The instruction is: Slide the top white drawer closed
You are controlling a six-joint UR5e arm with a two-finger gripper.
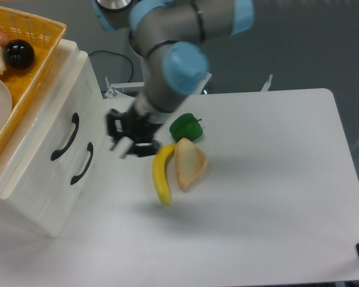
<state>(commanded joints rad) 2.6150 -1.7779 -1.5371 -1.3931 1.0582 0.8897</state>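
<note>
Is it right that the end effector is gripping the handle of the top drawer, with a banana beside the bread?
Not quite. The camera view shows the end effector away from the top drawer handle, above the table near the banana. The banana does lie beside the bread.

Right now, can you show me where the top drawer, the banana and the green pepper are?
top white drawer (58,122), fixed camera, on its white front beside the black handle.
banana (161,176), fixed camera, on the middle of its yellow curve.
green pepper (185,127), fixed camera, on its shiny green body.
</note>
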